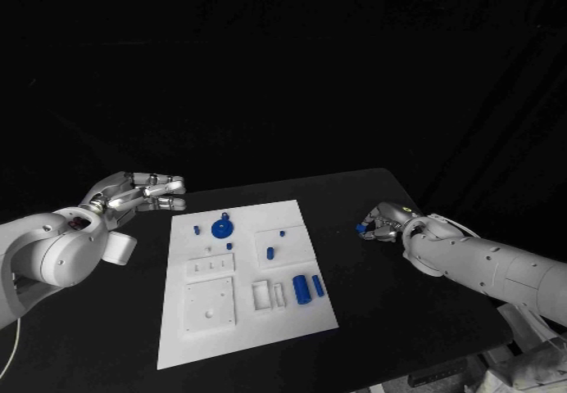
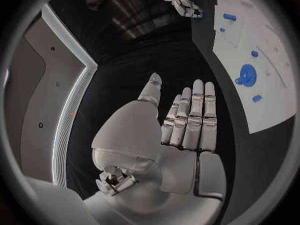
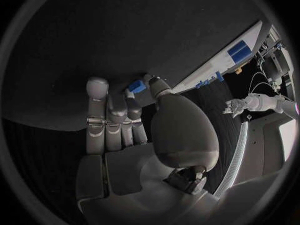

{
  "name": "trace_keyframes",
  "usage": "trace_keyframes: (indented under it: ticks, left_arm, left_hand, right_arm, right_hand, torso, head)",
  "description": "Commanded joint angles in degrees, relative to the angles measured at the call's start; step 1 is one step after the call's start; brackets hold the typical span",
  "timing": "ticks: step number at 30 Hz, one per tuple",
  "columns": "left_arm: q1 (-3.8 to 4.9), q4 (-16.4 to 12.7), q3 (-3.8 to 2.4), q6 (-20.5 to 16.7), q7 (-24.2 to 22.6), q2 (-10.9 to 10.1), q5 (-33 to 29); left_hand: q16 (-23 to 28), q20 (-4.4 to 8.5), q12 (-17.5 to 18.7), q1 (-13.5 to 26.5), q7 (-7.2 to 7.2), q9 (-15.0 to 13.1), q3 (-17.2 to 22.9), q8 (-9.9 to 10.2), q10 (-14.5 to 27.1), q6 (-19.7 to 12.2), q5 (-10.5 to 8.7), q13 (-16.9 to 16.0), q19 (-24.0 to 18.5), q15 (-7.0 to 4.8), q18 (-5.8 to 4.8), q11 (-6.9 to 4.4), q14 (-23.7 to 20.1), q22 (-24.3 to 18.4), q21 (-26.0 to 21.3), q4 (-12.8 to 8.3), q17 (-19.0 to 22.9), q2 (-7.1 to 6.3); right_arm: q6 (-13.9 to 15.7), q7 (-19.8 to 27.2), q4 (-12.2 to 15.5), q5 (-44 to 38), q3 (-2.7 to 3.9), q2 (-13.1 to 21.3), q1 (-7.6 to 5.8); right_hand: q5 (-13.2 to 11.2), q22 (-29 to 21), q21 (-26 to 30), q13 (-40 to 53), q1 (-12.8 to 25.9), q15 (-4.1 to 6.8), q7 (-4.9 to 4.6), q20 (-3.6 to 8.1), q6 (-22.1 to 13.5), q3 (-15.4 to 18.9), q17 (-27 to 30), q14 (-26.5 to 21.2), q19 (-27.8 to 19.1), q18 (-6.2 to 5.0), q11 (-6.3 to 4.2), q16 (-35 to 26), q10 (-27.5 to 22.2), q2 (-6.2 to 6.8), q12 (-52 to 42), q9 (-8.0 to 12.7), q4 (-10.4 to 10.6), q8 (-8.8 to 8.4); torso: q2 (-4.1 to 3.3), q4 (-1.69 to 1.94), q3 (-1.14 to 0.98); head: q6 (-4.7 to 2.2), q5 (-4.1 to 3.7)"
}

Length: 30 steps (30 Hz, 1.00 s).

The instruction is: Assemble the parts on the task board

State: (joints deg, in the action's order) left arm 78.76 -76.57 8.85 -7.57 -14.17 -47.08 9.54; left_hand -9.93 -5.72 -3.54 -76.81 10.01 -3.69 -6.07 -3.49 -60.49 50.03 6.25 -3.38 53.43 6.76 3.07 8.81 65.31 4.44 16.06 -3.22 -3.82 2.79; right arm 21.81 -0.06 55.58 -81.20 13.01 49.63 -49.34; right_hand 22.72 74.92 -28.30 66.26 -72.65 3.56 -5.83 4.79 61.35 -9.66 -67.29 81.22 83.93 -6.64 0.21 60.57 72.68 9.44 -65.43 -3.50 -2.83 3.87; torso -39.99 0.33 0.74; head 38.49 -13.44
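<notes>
White task board (image 1: 242, 323) lies in the middle of the black table (image 1: 390, 286), and everything else I place against it. On it sit my blue parts: a round disc part (image 1: 222, 228) near its far edge, a small peg (image 1: 195, 230) just beside the disc, an oblong piece (image 1: 269, 252) toward the middle, and two blue bars (image 1: 307, 287) lying flat close to its near right corner. Pale recessed pockets (image 1: 209, 304) fill the board's near left area; I cannot tell whether anything sits in them.

My right hand (image 1: 384, 223) rests well off the board's right edge, fingers curled in, thumb and fingers pinching a small blue part (image 3: 136, 86); in the head view that part (image 1: 361, 227) peeks out on the side facing the board.

My left hand (image 1: 133, 195) hovers just off the board's far left corner, fingers (image 2: 197, 116) straight and side by side, thumb apart, holding nothing and touching nothing.
</notes>
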Motion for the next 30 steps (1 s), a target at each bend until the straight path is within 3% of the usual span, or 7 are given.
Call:
trace_keyframes:
  ticks: [1,4,5,14,20,22,30]
  left_arm:
    - [0.01,-0.11,-0.04,0.73,-0.31,0.03,0.14]
    - [0.01,-0.11,-0.04,0.72,-0.28,0.02,0.18]
    - [0.01,-0.11,-0.04,0.72,-0.27,0.02,0.2]
    - [0.01,-0.11,-0.04,0.77,-0.11,0.03,0.35]
    - [0.01,-0.12,-0.04,0.82,0.0,0.02,0.43]
    - [0.01,-0.12,-0.04,0.84,0.04,0.01,0.45]
    - [0.01,-0.16,-0.04,0.88,0.19,0.01,0.57]
  left_hand:
    - [-0.14,-0.16,-0.08,-0.29,0.0,0.09,0.04,0.05,0.42,-0.23,-0.22,-0.05,-0.21,-0.03,-0.52,-0.14,-0.21,-0.07,0.02,0.13,0.05,-0.38]
    - [-0.14,-0.16,-0.08,-0.36,0.0,0.09,0.08,0.05,0.46,-0.27,-0.18,-0.05,-0.21,-0.02,-0.51,-0.14,-0.22,-0.06,0.01,0.03,0.05,-0.38]
    - [-0.14,-0.16,-0.08,-0.36,0.0,0.09,0.08,0.05,0.46,-0.27,-0.18,-0.05,-0.21,-0.02,-0.51,-0.14,-0.22,-0.06,0.01,0.03,0.05,-0.38]
    - [-0.13,-0.15,-0.08,-0.72,-0.01,0.09,0.23,0.05,0.42,-0.17,0.05,-0.05,-0.22,-0.03,-0.52,-0.16,-0.23,-0.06,0.01,-0.29,0.05,-0.25]
    - [-0.11,-0.13,-0.07,-0.97,-0.02,0.08,0.31,0.03,0.4,-0.01,0.32,-0.05,-0.25,-0.05,-0.54,-0.16,-0.23,-0.06,0.02,-0.63,0.06,-0.08]
    - [-0.11,-0.13,-0.07,-0.97,-0.02,0.08,0.31,0.03,0.4,-0.01,0.32,-0.05,-0.25,-0.05,-0.54,-0.16,-0.23,-0.06,0.02,-0.63,0.06,-0.08]
    - [-0.1,-0.11,-0.07,-1.25,-0.04,0.08,0.37,0.04,0.32,0.06,0.56,-0.05,-0.27,-0.07,-0.56,-0.2,-0.21,-0.05,0.04,-1.09,0.05,0.17]
  right_arm:
    - [-1.39,-0.07,0.04,-0.05,-0.16,-0.31,0.26]
    - [-0.58,-0.57,0.01,-0.1,-0.16,-0.4,0.26]
    - [-0.35,-0.71,0.0,-0.14,-0.16,-0.43,0.26]
    - [1.99,-2.87,-0.07,-1.42,-0.16,-0.98,0.26]
    - [3.27,-4.41,-0.26,-2.38,-0.17,-1.46,0.26]
    - [3.87,-4.97,-0.32,-2.77,-0.17,-1.59,0.26]
    - [5.67,-6.18,-0.1,-4.08,-0.17,-1.75,0.26]
  right_hand:
    - [-2.4,1.65,-0.48,0.17,-0.14,0.02,0.4,-0.18,1.21,-2.21,-0.11,-0.06,2.68,-0.28,-0.34,0.03,-0.05,-0.2,-0.16,-0.06,0.16,-0.34]
    - [-6.52,1.82,-0.99,0.36,-0.24,0.27,0.87,0.04,3.04,-5.95,-0.27,0.14,2.77,-0.02,-0.65,0.29,0.21,-0.89,-0.4,-0.07,0.47,-0.32]
    - [-7.33,1.87,-1.15,0.38,0.39,0.47,1.0,0.17,3.74,-7.94,-0.27,0.16,2.78,0.14,-0.79,0.29,0.3,-0.26,-0.43,-0.04,0.65,-0.43]
    - [-8.44,1.98,-2.03,0.63,1.19,0.79,1.88,0.66,6.21,-10.55,-0.44,0.43,2.83,0.84,-1.21,0.45,0.92,-0.17,-0.66,-0.14,0.77,-0.3]
    - [-10.9,1.88,-2.48,0.81,1.08,1.03,2.29,0.93,7.6,-12.25,-0.56,0.57,2.86,1.19,-1.44,0.52,1.25,-0.32,-0.72,-0.19,0.6,-0.29]
    - [-12.73,1.85,-2.74,0.89,0.84,1.11,2.37,1.03,8.03,-13.56,-0.63,0.63,2.87,1.3,-1.51,0.56,1.34,-0.48,-0.74,-0.2,0.33,-0.3]
    - [-13.55,1.95,-4.43,1.49,0.86,1.48,2.97,1.41,10.18,-15.23,-1.13,1.12,2.98,1.71,-1.89,1.05,2.19,-0.57,-1.08,-0.29,-0.43,-0.29]
  torso:
    - [-0.02,0.04,-0.01]
    - [-0.04,0.02,0.0]
    - [-0.05,0.01,0.0]
    - [-0.02,0.0,-0.02]
    - [-0.01,0.03,-0.03]
    - [-0.01,0.04,-0.02]
    - [-0.01,-0.05,0.04]
  head:
    - [-0.04,-0.02]
    - [-0.06,0.03]
    - [-0.07,0.05]
    - [0.09,0.05]
    - [0.07,0.08]
    - [0.07,0.09]
    - [-0.07,0.2]
